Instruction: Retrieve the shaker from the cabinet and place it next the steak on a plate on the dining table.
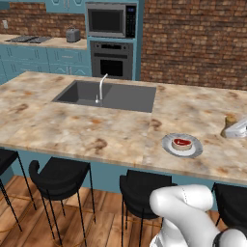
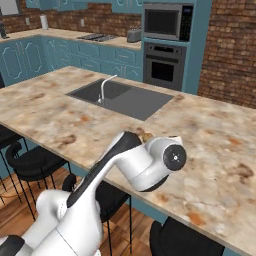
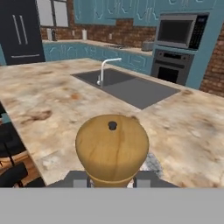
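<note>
The two-finger gripper (image 3: 109, 183), jaws clenched on the tan wooden shaker (image 3: 112, 148), should lower it upright near the marbled dining table's (image 1: 72, 130) front edge, beside the red steak (image 1: 182, 143) on the round grey plate (image 1: 169, 145).

arm (image 2: 120, 165) reaching forward, low | fingers (image 3: 78, 180) clamped on shaker (image 3: 112, 148)

1 shaker (image 3: 112, 148) | 1 plate (image 1: 182, 145) (1 steak (image 1: 181, 142)) | 4 stools (image 1: 60, 178)
</note>
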{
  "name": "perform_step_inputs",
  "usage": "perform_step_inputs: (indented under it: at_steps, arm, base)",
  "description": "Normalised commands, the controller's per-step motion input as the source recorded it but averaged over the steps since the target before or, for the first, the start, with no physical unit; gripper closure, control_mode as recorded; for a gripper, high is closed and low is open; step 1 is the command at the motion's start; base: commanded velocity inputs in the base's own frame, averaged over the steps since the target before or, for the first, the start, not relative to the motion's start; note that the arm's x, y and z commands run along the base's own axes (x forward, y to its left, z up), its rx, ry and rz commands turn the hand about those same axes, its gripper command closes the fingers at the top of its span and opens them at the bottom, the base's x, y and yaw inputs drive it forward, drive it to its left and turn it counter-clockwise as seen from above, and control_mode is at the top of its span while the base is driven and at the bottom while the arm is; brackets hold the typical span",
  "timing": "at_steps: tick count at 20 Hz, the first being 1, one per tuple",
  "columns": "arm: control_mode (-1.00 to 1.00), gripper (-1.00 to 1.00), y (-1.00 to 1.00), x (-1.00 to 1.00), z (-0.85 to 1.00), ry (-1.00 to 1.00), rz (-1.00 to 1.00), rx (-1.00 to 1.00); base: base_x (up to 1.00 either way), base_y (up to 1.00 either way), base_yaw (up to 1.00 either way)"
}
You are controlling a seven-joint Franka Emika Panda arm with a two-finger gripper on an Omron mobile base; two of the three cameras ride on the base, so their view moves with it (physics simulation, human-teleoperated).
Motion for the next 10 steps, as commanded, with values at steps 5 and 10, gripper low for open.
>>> perform_step_inputs:
  at_steps: [5,10]
  arm:
    - [-1.00,1.00,-0.47,0.22,-0.47,0.01,0.00,0.00]
    - [-1.00,1.00,-0.40,0.22,-0.39,0.01,0.00,0.00]
  base:
    - [0.00,0.00,0.00]
    - [0.00,0.00,0.00]
